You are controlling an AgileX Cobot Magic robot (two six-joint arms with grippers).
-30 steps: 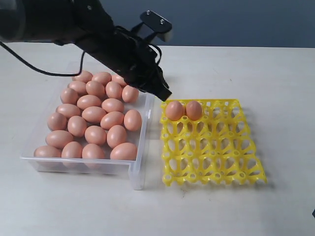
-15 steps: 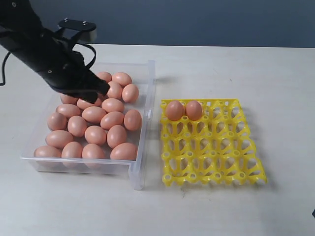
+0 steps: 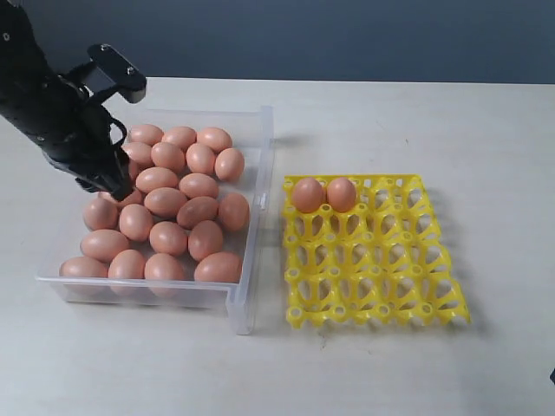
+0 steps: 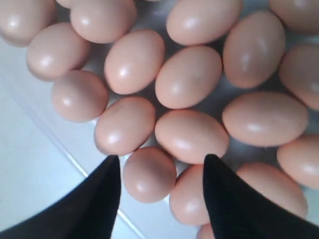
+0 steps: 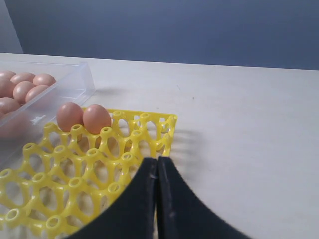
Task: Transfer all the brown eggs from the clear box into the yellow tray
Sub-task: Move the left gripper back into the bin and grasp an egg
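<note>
Between the spread fingers of the left gripper (image 4: 160, 164), 1 brown egg (image 4: 149, 174) sits almost centred in the gap. Neither finger clearly touches it, and I judge nothing is gripped yet. From the wrist camera its outline is close to round, so its long axis is hard to read. It seems to run along the gap rather than across it, which would let the fingers meet its narrower sides. The egg lies straight below the gripper, so the coming move looks like a short drop and a squeeze rather than any sideways shift.

Just beside it, neighbouring brown eggs (image 4: 192, 134) press in, touching or nearly so, their long axes pointing every which way. A descending finger could nudge one of them.

Farther out, the exterior view puts this gripper (image 3: 108, 186) over the left side of the clear box (image 3: 256, 260), close to its left wall. Roughly 20 eggs lie in a single packed layer on the box floor.

Beyond the box's right wall, the yellow tray (image 3: 381, 295) rests on the table (image 3: 416, 113), with 2 eggs (image 3: 307, 195) side by side in its far-left cups and every other cup bare.

Farthest from the box eggs, the right gripper (image 5: 157, 172) hangs near the tray with its fingers pressed together, holding nothing. The left arm is plainly the nearer 1.
</note>
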